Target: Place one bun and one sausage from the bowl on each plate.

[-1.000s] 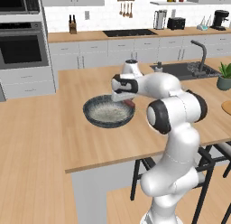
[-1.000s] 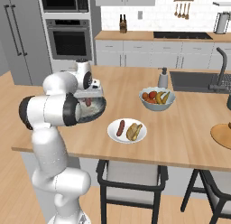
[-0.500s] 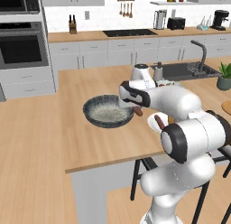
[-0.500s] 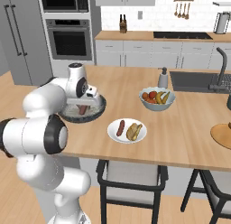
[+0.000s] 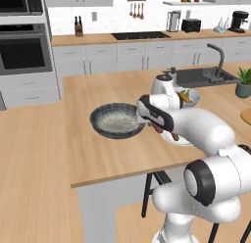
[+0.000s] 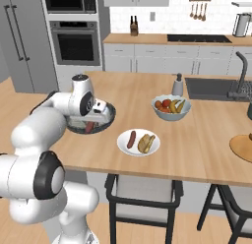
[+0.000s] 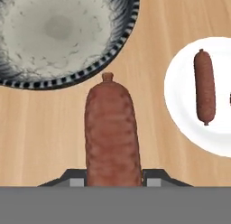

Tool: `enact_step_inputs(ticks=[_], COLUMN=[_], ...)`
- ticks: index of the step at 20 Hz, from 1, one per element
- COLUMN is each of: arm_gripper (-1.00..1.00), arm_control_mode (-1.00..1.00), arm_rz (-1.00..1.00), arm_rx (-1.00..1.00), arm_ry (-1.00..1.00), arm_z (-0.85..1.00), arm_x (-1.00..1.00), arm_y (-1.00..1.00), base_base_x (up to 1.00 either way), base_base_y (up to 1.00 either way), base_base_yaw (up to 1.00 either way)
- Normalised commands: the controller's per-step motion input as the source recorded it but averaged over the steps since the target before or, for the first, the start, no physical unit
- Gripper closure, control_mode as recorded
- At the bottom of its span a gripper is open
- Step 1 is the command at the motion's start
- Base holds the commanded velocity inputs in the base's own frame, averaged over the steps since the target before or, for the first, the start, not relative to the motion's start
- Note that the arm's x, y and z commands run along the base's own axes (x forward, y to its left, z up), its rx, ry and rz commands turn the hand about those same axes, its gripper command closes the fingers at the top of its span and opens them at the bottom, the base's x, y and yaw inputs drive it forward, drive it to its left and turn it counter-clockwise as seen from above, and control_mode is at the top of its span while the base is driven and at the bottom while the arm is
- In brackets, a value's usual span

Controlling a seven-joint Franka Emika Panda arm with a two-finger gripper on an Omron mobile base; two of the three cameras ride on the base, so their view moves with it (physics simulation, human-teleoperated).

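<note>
My gripper (image 7: 113, 179) is shut on a brown sausage (image 7: 112, 130), which hangs over the counter between the bowl and the white plate. The dark speckled bowl (image 7: 122, 35) shows a pale inside with nothing in it. On the white plate (image 7: 180, 105) lies another sausage (image 7: 204, 86). From the right base view, the gripper (image 6: 92, 121) holds the sausage (image 6: 90, 128) at the bowl's (image 6: 109, 121) near edge, and the white plate (image 6: 123, 145) carries a sausage (image 6: 131, 138) and a bun (image 6: 146, 143). The tan plate (image 6: 243, 147) lies at the far right.
A pale-blue fruit bowl (image 6: 171, 106) stands behind the white plate, with a soap dispenser (image 6: 177, 84) and the sink (image 6: 221, 89) beyond it. Dark stools (image 6: 142, 194) stand under the counter's front edge. Bare wood stretches left of the bowl (image 5: 115, 120).
The arm has swung from over the bowl towards the white plate, carrying the sausage out past the bowl's rim. The jaws stay shut on it.
</note>
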Motion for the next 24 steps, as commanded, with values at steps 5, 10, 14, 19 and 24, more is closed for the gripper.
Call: enact_step_inputs(ticks=[5, 10, 14, 19, 24], arm_gripper=[1.0, 1.0, 1.0, 1.0, 1.0], arm_control_mode=[1.0, 1.0, 1.0, 1.0, 1.0], arm_rz=[0.0, 0.0, 0.0, 0.0, 0.0], arm_rx=[0.0, 0.0, 0.0, 0.0, 0.0], arm_ry=[0.0, 0.0, 0.0, 0.0, 0.0], arm_z=[0.0, 0.0, 0.0, 0.0, 0.0], arm_x=[0.0, 0.0, 0.0, 0.0, 0.0], arm_y=[0.0, 0.0, 0.0, 0.0, 0.0], base_base_x=[-0.45, -0.45, 0.0, 0.0, 0.07], base_base_y=[-0.56, -1.0, -1.0, -1.0, -1.0], base_base_yaw=[-0.03, 0.0, 0.0, 0.0, 0.0])
